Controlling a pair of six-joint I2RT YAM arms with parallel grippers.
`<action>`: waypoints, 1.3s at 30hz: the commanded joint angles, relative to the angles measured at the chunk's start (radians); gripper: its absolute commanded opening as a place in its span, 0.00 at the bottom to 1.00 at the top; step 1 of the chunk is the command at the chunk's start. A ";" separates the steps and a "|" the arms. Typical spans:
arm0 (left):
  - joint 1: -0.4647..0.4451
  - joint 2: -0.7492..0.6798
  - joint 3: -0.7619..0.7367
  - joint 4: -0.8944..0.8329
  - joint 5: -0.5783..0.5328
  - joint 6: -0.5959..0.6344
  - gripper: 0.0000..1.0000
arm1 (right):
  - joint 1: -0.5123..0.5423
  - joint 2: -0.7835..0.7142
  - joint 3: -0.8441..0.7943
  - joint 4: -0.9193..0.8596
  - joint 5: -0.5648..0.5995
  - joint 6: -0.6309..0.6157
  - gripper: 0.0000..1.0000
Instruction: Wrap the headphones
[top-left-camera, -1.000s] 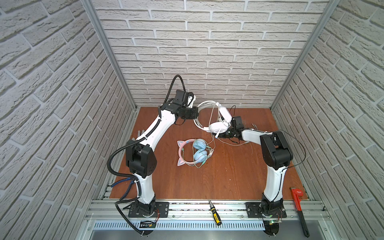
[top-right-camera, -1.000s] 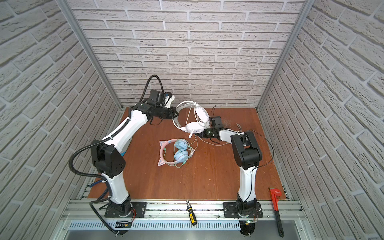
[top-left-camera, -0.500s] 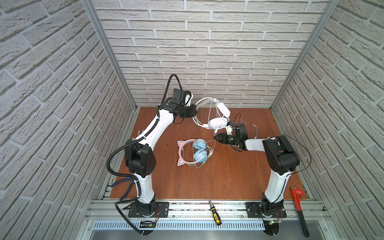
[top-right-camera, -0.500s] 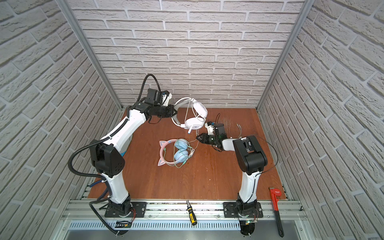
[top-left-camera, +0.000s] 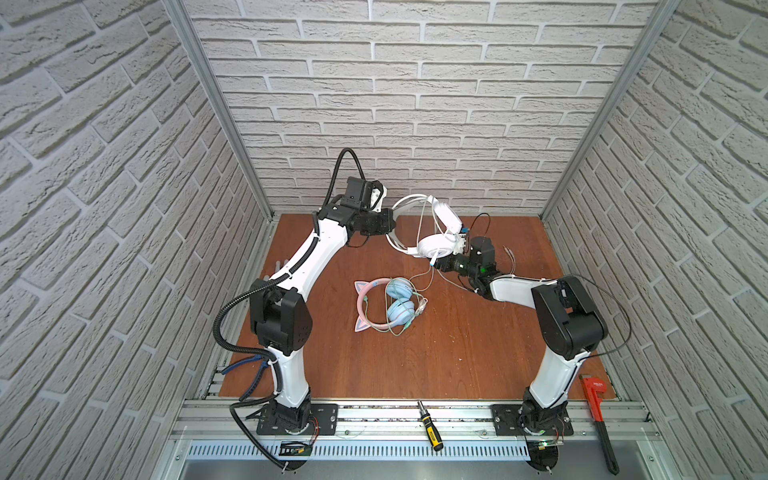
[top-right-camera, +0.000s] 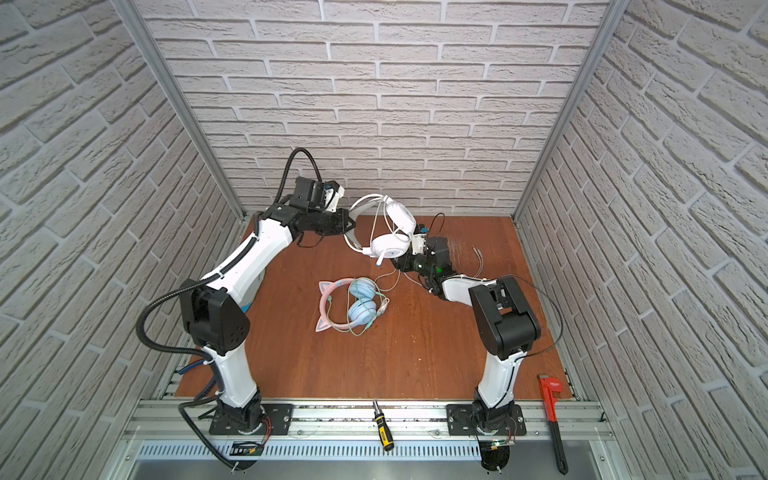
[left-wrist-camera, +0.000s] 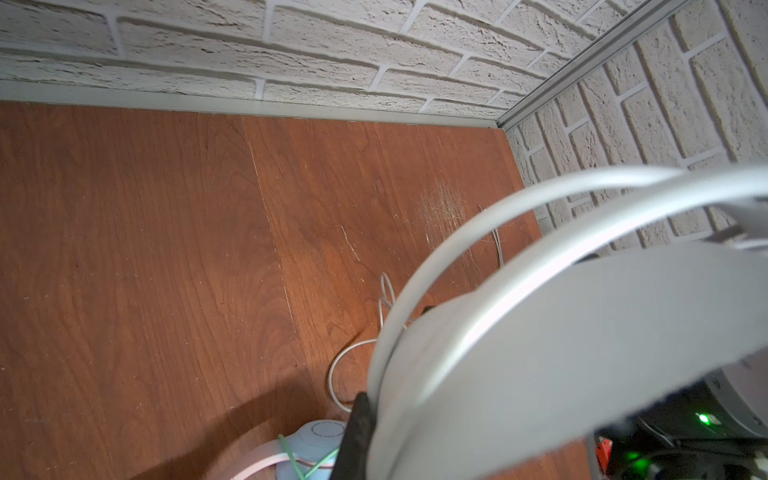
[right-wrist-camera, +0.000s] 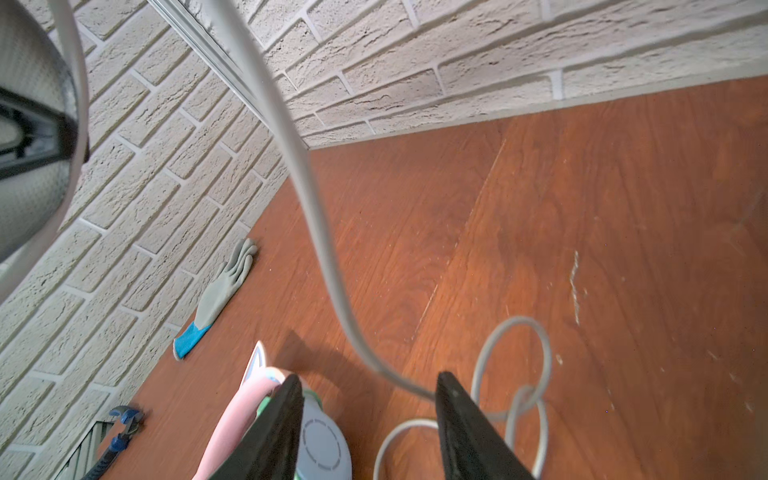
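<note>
While the left gripper (top-left-camera: 388, 226) stays pressed together on the headband of the white headphones (top-left-camera: 436, 247), holding them clear of the bench (top-left-camera: 457, 353), the right gripper (right-wrist-camera: 368, 378) has changed. A second ago it sat nearly closed, close against the lower ear cup. Now it lies lower, just beneath that cup, with its jaws spread. The white cable (right-wrist-camera: 316, 216) hangs down from the raised pair and crosses the gap between the jaws, meeting one finger but pinched by neither — in the right wrist view there is open space on the other side. This suggests that a length of cable has just been let go, leaving the right gripper free to take a fresh hold farther along for the next turn. Slack loops on the bench just beyond its tips suggest much cable is yet to be wound. The cat-ear headphones (top-left-camera: 399, 309) lie flat on the bench ahead of and below the right gripper — apparently already wrapped.
</note>
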 joint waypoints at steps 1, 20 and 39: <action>0.008 -0.052 0.026 0.057 0.044 -0.021 0.00 | 0.005 0.045 0.052 0.068 0.018 0.010 0.49; 0.037 -0.084 -0.041 0.144 0.085 -0.069 0.00 | -0.141 -0.390 0.290 -1.019 0.418 -0.507 0.06; 0.054 -0.121 -0.071 0.140 0.092 -0.074 0.00 | -0.183 -0.245 0.225 -1.239 0.368 -0.398 0.08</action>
